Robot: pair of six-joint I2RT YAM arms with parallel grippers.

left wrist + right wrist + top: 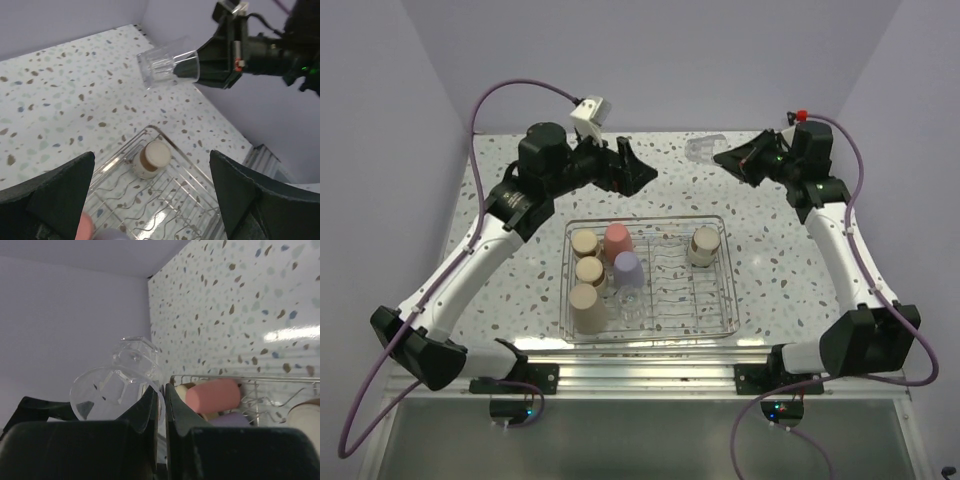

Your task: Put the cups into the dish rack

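R gripper [725, 157] is clamped tight on the rim wall of a clear faceted plastic tumbler [703, 150]. The tumbler lies sideways in the air w/ its base toward 9 o'clock, above the white speckled table [520, 230]. It sits at approx 1 o'clock from the silver wire dish rack [730, 285] and outside it. L gripper [638, 170] hangs at 12 o'clock of the rack, jaws spread wide, nothing in them. In the rack's 9 o'clock half: tall tan cup [585, 307] at 7 o'clock, two short brown metallic cups [589, 270] above it, then a red-pink cup [618, 240] & lavender cup [627, 268] just beside. Another short brown cup [704, 244] stands alone at 2 o'clock
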